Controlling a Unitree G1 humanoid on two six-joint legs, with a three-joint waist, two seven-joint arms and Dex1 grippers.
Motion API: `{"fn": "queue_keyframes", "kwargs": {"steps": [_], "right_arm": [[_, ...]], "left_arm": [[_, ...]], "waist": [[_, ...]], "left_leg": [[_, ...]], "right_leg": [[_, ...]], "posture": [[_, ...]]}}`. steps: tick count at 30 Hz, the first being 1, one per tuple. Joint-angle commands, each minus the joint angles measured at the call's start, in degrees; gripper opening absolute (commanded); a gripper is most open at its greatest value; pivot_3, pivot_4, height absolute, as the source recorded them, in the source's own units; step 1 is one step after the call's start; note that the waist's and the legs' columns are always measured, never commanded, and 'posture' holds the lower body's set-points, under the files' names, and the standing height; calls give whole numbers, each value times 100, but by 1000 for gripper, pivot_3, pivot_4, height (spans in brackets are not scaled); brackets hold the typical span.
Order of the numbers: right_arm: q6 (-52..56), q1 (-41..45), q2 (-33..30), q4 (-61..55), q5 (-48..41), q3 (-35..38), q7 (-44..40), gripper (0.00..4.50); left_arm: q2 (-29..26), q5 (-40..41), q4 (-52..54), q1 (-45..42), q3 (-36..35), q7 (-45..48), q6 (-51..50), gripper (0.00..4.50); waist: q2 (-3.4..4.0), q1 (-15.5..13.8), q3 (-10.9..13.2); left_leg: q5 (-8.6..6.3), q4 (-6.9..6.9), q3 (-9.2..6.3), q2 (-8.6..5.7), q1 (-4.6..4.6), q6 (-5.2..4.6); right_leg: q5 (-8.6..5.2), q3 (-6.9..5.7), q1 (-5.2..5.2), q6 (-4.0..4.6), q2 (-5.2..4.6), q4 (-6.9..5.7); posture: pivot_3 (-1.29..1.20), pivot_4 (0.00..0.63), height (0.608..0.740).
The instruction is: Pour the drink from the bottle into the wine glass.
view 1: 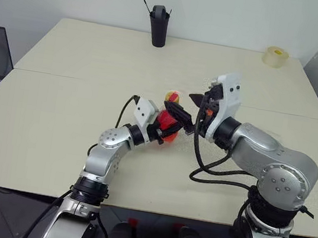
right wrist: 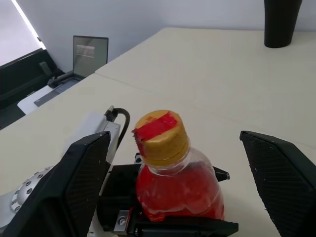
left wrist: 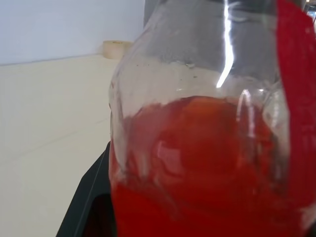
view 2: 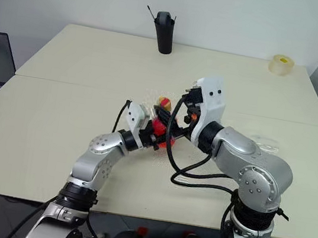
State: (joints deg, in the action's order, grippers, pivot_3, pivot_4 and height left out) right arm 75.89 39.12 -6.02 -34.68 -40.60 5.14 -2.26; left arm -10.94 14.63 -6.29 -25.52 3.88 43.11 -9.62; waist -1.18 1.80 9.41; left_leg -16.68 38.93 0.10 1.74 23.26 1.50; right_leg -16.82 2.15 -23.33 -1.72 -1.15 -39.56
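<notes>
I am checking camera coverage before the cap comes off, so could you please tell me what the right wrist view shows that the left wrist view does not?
Right wrist view: the yellowish cap with red tape on the small clear plastic bottle, the open right pincer flanking it, the left pincer clamped on its body, a laptop and a tall black cup.

Left wrist view: a beige tape roll and the drink's waterline up close.

Both: the bottle, its bright red translucent drink and the cream table.
</notes>
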Motion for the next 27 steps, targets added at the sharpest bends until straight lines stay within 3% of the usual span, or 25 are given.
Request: {"fn": "queue_keyframes", "kwargs": {"steps": [1, 11, 14, 19, 24, 27], "right_arm": [[-255, 154, 58, -17, 97, -53, 30, 4500], [-365, 74, 65, 89, 263, -237, 7, 4500], [-361, 66, 53, 72, 302, -271, -13, 3874], [-379, 57, -20, 52, 372, -405, -71, 2233], [-406, 62, -69, 35, 410, -463, -91, 2195], [-437, 78, -89, 44, 450, -482, -77, 1615]], "left_arm": [[14, 25, 290, -85, 55, -15, 210, 2174], [-2, 47, 382, -81, 107, -49, 135, 2173], [-1, 43, 404, -86, 115, -75, 121, 2173], [-25, 26, 387, -90, 130, -126, 113, 2102], [-46, 23, 356, -108, 138, -141, 114, 2102], [-48, 24, 358, -111, 149, -147, 104, 2102]], "waist": [[0, 0, 0], [0, 0, 0], [0, 1, 0], [0, 0, 0], [0, 0, 0], [0, 0, 0]], "left_leg": [[0, 0, 0, 0, 0, 0], [0, 0, 0, 0, 1, 0], [0, -1, 0, 0, 1, 0], [0, -1, 0, 0, 1, -1], [0, -1, 0, 0, 1, -1], [-1, -2, 0, 0, 0, -1]], "right_leg": [[0, 0, 0, 0, 0, 0], [0, 1, 0, 0, 0, 3], [0, 0, 0, 0, 0, 3], [0, 0, 0, 0, 0, 4], [0, 0, 0, 0, 0, 4], [0, 0, 0, 0, 0, 5]], "posture": [[0, 150, 740], [0, 150, 740], [0, 150, 740], [0, 150, 740], [0, 150, 740], [0, 150, 740]]}}
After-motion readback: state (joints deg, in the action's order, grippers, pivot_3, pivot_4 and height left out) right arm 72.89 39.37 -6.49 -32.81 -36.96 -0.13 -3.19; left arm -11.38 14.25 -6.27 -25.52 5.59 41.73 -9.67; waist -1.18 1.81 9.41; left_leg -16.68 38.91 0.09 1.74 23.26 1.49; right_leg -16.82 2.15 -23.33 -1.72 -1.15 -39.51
